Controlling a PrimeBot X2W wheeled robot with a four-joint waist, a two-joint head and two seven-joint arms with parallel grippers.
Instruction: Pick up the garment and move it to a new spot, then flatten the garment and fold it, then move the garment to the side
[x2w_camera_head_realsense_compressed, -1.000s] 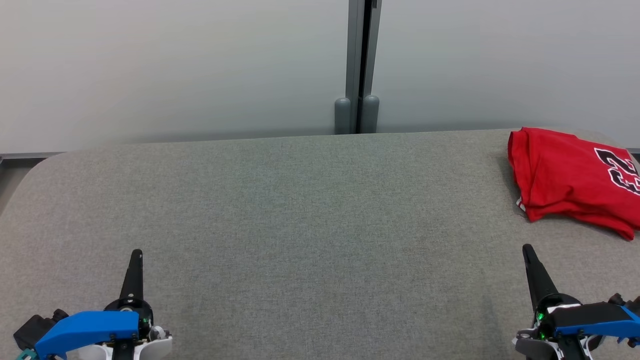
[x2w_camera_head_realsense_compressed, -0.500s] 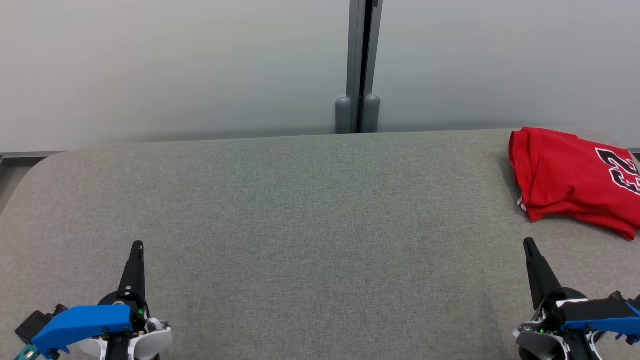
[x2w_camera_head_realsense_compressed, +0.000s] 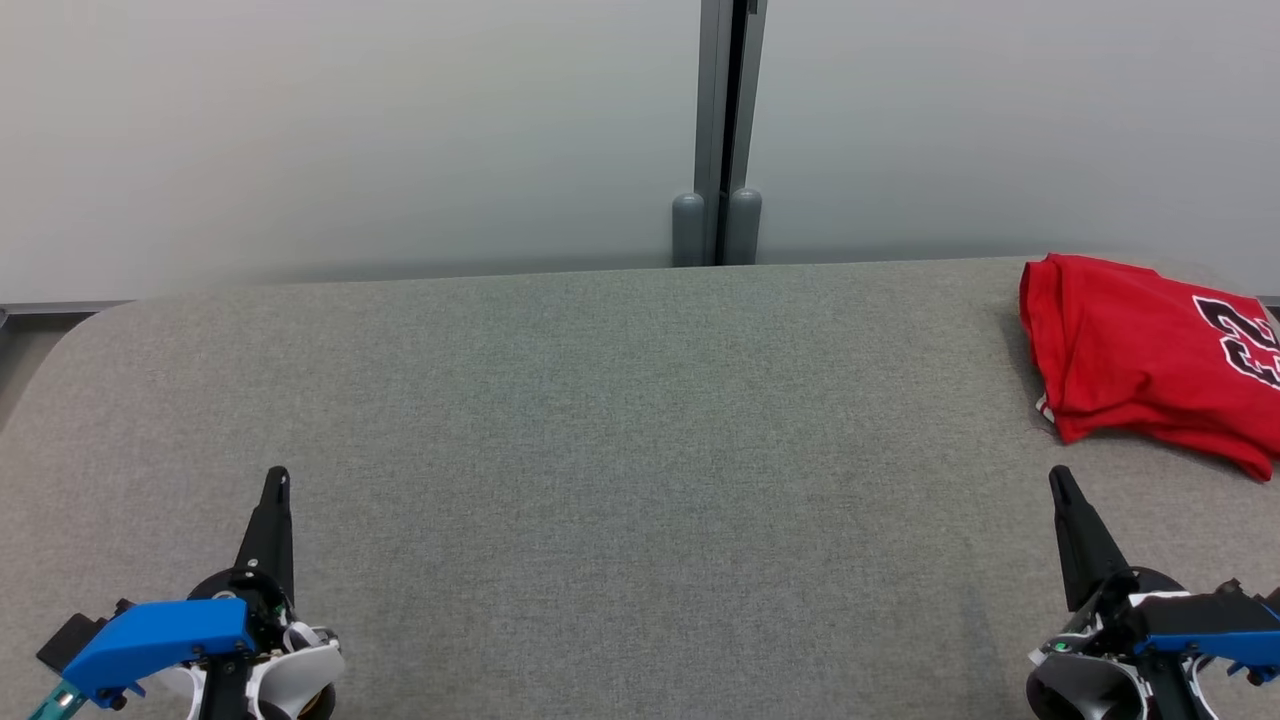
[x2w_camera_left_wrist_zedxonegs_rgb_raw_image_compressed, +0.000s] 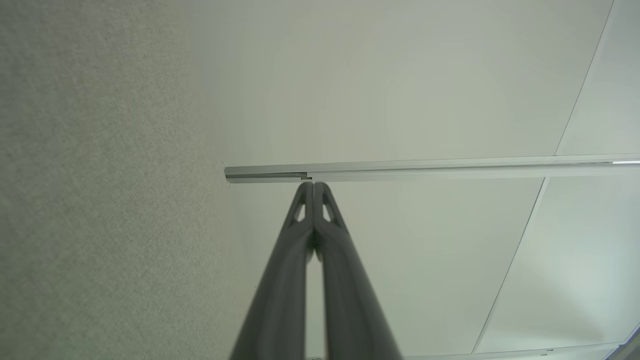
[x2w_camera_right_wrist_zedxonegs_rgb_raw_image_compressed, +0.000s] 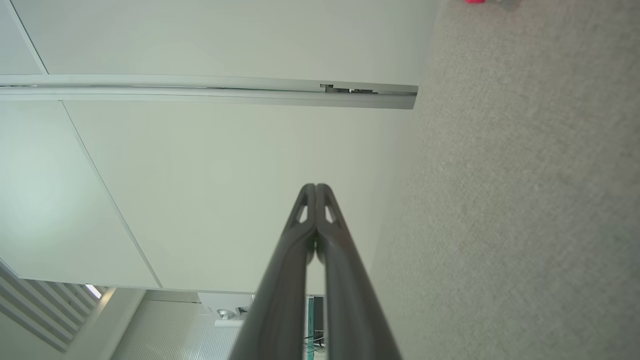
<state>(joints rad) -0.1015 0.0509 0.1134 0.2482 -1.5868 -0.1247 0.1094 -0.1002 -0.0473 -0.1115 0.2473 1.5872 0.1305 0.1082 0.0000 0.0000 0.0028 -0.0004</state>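
Observation:
A red garment (x2w_camera_head_realsense_compressed: 1140, 355) with black and white numbers lies folded at the far right of the grey fabric table (x2w_camera_head_realsense_compressed: 600, 420); a red sliver of it (x2w_camera_right_wrist_zedxonegs_rgb_raw_image_compressed: 475, 1) shows at the top of the right wrist view. My left gripper (x2w_camera_head_realsense_compressed: 275, 480) hovers at the lower left, shut and holding nothing, its fingertips pressed together (x2w_camera_left_wrist_zedxonegs_rgb_raw_image_compressed: 313, 186). At the lower right my right gripper (x2w_camera_head_realsense_compressed: 1058, 478) is also shut and empty (x2w_camera_right_wrist_zedxonegs_rgb_raw_image_compressed: 315, 187), just in front of the garment and apart from it.
Pale wall panels stand behind the table, joined by a grey vertical post (x2w_camera_head_realsense_compressed: 722, 130). The table's rounded left corner (x2w_camera_head_realsense_compressed: 70, 340) drops off near a rail.
Both grippers have moved slightly farther up the head view, away from the near edge. The garment has stayed where it was.

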